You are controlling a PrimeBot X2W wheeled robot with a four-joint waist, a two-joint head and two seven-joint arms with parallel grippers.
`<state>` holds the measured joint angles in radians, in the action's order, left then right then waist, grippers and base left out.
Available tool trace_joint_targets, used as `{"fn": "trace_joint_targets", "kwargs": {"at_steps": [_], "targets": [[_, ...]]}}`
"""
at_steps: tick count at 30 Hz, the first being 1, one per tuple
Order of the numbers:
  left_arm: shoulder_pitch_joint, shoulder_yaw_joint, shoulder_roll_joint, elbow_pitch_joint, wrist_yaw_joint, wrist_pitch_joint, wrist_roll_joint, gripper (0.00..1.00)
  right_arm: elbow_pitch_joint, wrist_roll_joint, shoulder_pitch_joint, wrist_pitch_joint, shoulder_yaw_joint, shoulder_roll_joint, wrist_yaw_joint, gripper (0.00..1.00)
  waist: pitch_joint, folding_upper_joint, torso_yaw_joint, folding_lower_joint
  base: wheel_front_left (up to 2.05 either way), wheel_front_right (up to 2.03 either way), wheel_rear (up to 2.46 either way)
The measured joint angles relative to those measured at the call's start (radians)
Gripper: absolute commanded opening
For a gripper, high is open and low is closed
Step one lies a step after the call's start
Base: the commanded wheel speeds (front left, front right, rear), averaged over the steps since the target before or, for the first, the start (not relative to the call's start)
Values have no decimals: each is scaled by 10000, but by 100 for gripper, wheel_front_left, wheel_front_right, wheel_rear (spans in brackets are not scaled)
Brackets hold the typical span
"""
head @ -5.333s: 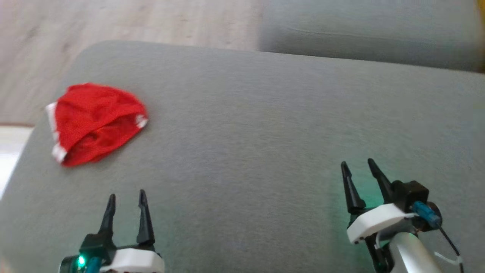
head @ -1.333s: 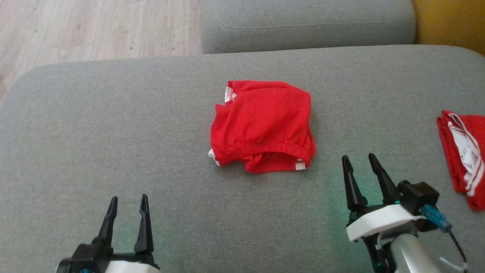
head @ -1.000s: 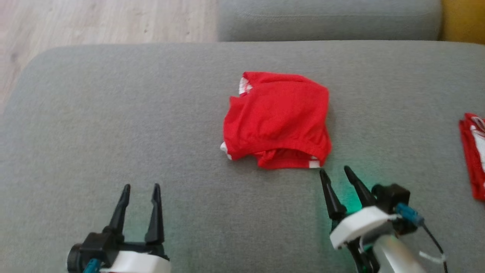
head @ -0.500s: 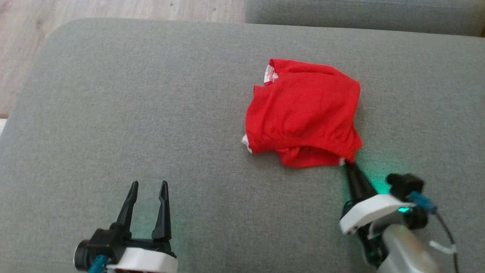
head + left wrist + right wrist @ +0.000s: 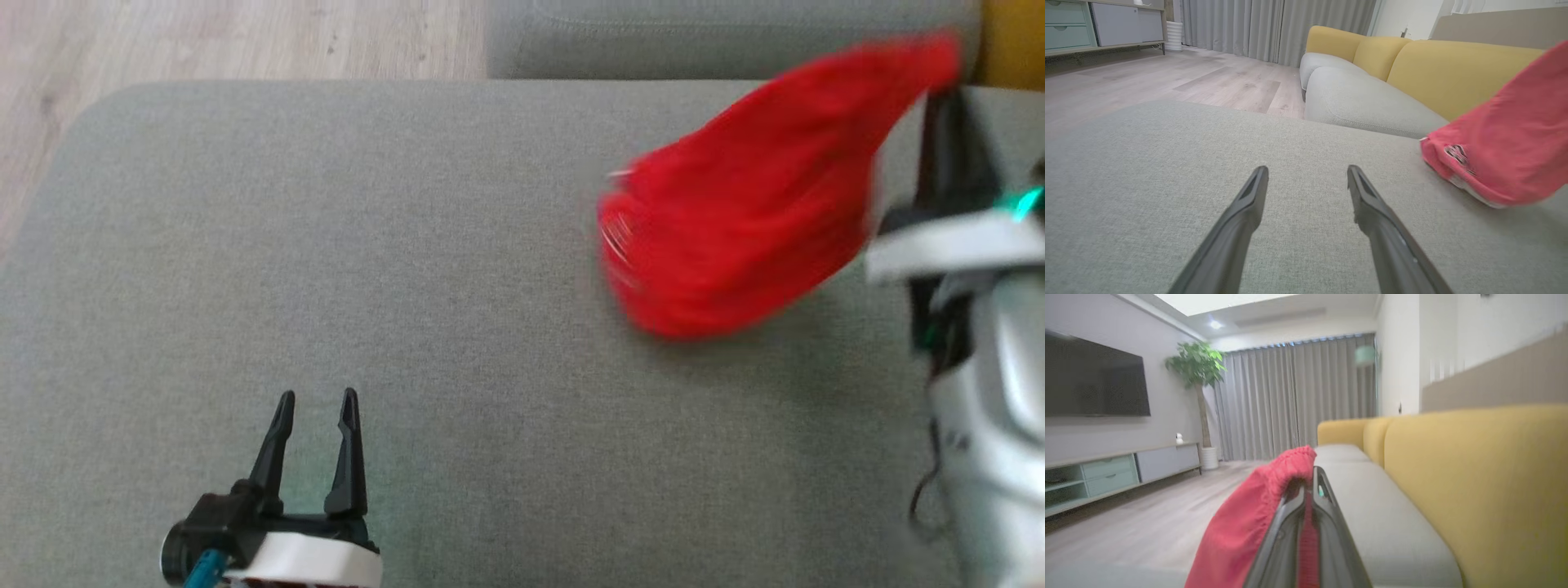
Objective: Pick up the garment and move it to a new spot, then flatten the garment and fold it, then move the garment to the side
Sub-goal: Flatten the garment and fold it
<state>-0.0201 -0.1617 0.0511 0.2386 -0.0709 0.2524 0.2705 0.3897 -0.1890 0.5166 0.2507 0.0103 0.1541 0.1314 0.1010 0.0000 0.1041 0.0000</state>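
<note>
The red garment hangs in the air over the grey cushion, blurred by motion, its lower end close to the fabric. My right gripper is shut on the garment's upper edge at the far right of the head view; the right wrist view shows the red garment draped over the left of the right gripper, whose fingers pinch a strip of it. At the lower left my left gripper stands open and holds nothing. From the left wrist, the garment hangs to the right of the left gripper.
A second grey seat cushion lies behind the one I work on, with yellow backrests along the right. Wooden floor lies beyond the cushion's far left edge. A TV cabinet and a potted plant stand across the room.
My right gripper has shut on the garment's near right corner and lifted it up and to the right, off the cushion. The head camera has shifted. The left gripper stays open.
</note>
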Motion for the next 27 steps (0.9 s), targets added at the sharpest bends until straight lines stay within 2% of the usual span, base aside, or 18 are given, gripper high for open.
{"fn": "trace_joint_targets", "kwargs": {"at_steps": [5,12,16,19,23,24,27], "targets": [[-7,-127,0,98,0,0,232,100,-123,-2,1553,2,-1151,334,0,0,-198,0,206,0,0,0,0],[-111,-209,2,272,0,0,303,100,117,-291,3089,4,-3534,75,0,0,-337,0,863,0,0,0,0],[-331,-144,2,284,0,0,301,100,-211,-658,3489,58,-4251,-25,0,0,-411,0,1223,0,0,0,0],[-541,-42,6,299,-6,0,301,100,-380,-802,3276,58,-4592,276,0,0,-421,0,1361,-1,0,0,0],[-639,-33,6,307,-6,0,303,100,-330,-926,1807,58,-4800,1193,0,0,-298,0,1273,0,0,0,0],[-639,-33,6,307,-6,0,303,100,-330,-926,1807,58,-4800,1193,0,0,-298,0,1273,0,0,0,0],[-632,-42,6,314,-2,0,313,100,-67,-894,-3,56,-4587,1896,0,0,-167,0,1097,0,0,0,0]]}}
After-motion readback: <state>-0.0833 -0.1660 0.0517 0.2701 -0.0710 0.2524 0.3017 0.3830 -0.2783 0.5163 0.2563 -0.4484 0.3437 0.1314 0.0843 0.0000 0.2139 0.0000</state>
